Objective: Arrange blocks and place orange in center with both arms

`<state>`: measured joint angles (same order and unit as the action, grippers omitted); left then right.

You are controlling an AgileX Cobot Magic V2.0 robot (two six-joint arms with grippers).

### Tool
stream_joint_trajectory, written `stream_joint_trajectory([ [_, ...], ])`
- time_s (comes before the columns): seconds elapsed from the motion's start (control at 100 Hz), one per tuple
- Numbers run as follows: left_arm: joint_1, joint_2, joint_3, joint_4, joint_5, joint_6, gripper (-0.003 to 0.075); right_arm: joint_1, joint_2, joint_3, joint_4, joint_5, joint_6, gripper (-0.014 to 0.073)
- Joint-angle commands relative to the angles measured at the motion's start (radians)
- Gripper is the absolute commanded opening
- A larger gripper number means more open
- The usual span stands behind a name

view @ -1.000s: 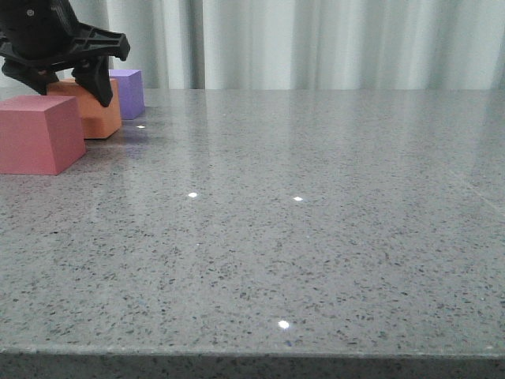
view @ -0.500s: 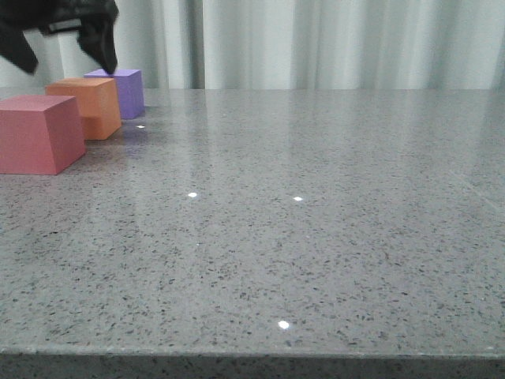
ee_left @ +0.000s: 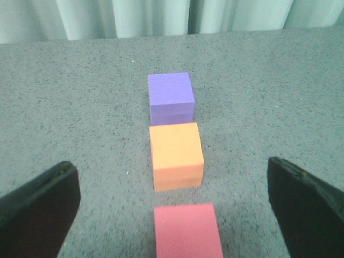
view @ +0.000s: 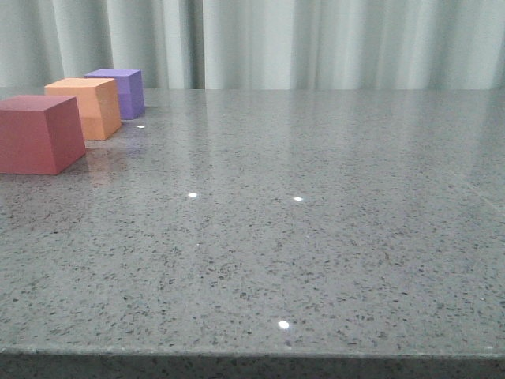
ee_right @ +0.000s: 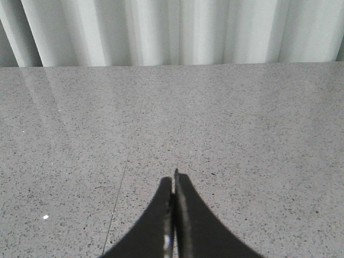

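Observation:
Three cubes stand in a row at the table's far left: the pinkish-red cube (view: 39, 133) nearest, the orange cube (view: 87, 106) in the middle, the purple cube (view: 122, 91) farthest. In the left wrist view they line up as purple (ee_left: 170, 97), orange (ee_left: 176, 155), pinkish-red (ee_left: 187, 230). My left gripper (ee_left: 174, 207) is open wide and empty, raised above the row, its fingers (ee_left: 40, 204) far either side of the cubes. It is out of the front view. My right gripper (ee_right: 173, 185) is shut and empty over bare table.
The grey speckled table (view: 316, 221) runs to a front edge (view: 252, 351) near the camera. Pale curtains (view: 316, 39) hang behind its far edge.
My left gripper has let go of the orange cube and risen up out of the front view. The orange cube stays between the pinkish-red and purple cubes.

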<state>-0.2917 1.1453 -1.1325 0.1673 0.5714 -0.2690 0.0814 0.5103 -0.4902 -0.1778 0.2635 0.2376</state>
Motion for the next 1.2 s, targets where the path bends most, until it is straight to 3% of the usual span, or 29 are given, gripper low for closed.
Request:
stream_joint_trajectory([
  [0.0, 0.001, -0.133, 0.070, 0.007, -0.098, -0.001, 0.0661, -0.009, 0.007, -0.028, -0.014, -0.073, -0.005, -0.0067],
  [0.45, 0.001, -0.674, 0.504, 0.007, -0.160, -0.001, 0.0636, -0.009, 0.007, -0.028, -0.014, -0.073, -0.005, -0.0067],
  [0.57, 0.001, -0.757, 0.557, 0.007, -0.164, -0.001, 0.0507, -0.009, 0.007, -0.028, -0.014, -0.073, -0.005, -0.0067],
  [0.83, 0.001, -0.811, 0.577, 0.005, -0.166, -0.001, -0.0021, -0.009, 0.007, -0.028, -0.014, -0.073, -0.005, -0.0067],
  [1.19, 0.001, -0.811, 0.577, -0.007, -0.166, -0.001, -0.0020, -0.009, 0.007, -0.028, -0.014, -0.073, -0.005, -0.0067],
])
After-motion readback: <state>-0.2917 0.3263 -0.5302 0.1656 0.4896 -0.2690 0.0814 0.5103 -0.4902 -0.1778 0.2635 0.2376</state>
